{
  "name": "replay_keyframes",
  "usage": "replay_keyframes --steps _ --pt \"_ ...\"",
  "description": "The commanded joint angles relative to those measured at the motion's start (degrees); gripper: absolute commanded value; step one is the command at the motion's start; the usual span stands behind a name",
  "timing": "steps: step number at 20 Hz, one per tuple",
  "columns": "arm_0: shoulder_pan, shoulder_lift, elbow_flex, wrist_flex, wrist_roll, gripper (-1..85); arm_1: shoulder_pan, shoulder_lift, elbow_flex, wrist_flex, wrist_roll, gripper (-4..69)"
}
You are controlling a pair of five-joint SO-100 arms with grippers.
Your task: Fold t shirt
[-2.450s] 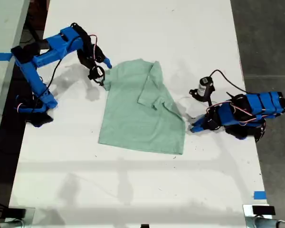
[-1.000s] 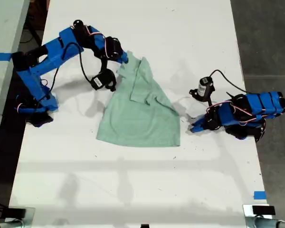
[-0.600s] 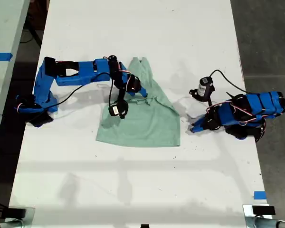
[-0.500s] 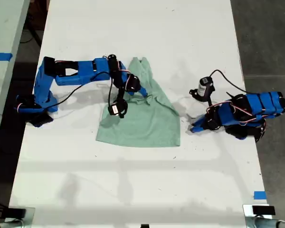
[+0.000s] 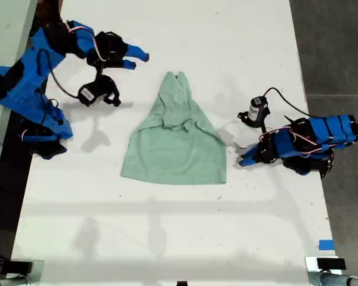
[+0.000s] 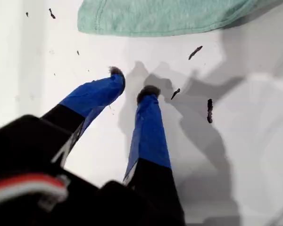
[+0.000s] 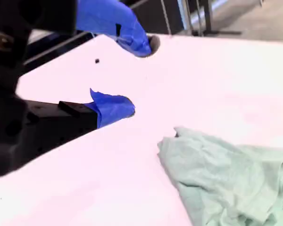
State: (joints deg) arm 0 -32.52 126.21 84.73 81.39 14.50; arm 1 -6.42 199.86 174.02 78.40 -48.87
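Observation:
The pale mint-green t shirt (image 5: 176, 152) lies flat on the white table (image 5: 167, 238), with both sides folded inward so it narrows toward the collar, and a rumpled fold across its middle. My second gripper (image 5: 137, 61) hovers open and empty beyond the collar end, toward the exterior view's upper left. In the second wrist view the second gripper (image 7: 139, 75) is apart from the t shirt (image 7: 226, 179). My first gripper (image 5: 243, 160) rests low on the table by the hem corner at the exterior view's right. Its fingers (image 6: 146, 117) stand slightly apart, holding nothing, just short of the t shirt edge (image 6: 165, 19).
A small black-and-white camera (image 5: 257, 109) with a cable sits on the first arm near the t shirt's side at the exterior view's right. Dark specks (image 6: 209, 110) dot the table by the first gripper. Blue tape (image 5: 326, 244) marks the table's edge at the exterior view's lower right.
My second gripper carried the shirt's side over its middle, let go, and pulled back toward the exterior view's upper left. The shirt is now narrower. The first arm has stayed still.

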Motion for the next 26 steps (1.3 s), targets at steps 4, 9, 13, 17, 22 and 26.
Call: replay_keyframes --steps 4,9,13,17,22,26 --pt "9.4 33.4 52.8 -23.2 -12.0 5.4 -0.5 0.6 3.1 0.1 -0.7 9.1" --pt "5.9 63.6 88.2 -26.3 -14.9 2.7 -0.5 0.6 3.1 0.1 -0.7 9.1" --pt "6.1 78.6 96.5 -17.6 -15.1 -0.1 -0.5 0.7 3.1 0.1 -0.7 9.0" --pt "6.5 78.9 99.4 -19.4 -13.2 0.7 -0.5 0.7 3.1 0.1 -0.7 9.0" --pt "4.7 78.9 99.3 -20.0 -9.0 -0.1 -0.5 0.7 3.1 0.1 -0.7 9.0" --pt "3.0 78.9 99.2 -20.0 -9.3 -0.1 -0.5 0.7 3.1 0.1 -0.7 9.0"
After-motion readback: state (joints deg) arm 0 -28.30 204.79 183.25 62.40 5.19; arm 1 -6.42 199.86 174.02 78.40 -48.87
